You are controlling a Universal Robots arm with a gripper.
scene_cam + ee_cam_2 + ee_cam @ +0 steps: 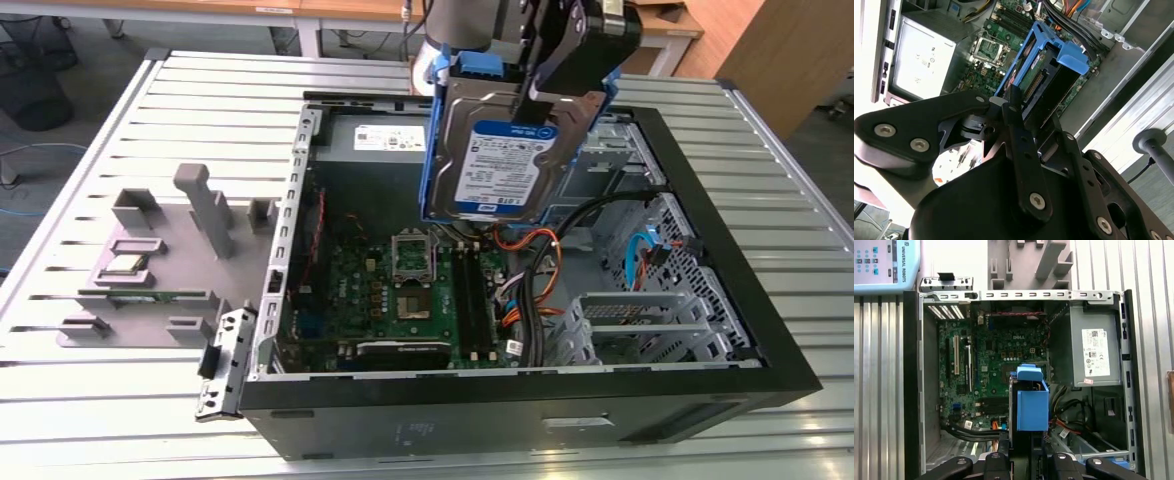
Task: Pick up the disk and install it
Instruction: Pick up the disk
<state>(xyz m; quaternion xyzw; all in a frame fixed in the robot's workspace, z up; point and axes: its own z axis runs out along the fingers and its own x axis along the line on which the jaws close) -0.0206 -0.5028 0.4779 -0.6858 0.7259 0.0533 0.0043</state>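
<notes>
Blue-framed disk (501, 160) hangs upright over open computer case (467, 425), jaws pinching its upper end, likely to clear the motherboard (400, 300).

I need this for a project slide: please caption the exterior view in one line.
Robot gripper holds the disk upright over the open computer case, above the motherboard.

Exterior view high, angled onto open black computer case (467, 425), first wrist view straight down (second oblique), all sharing green motherboard (400, 300) (999, 360) (974, 75).
</notes>
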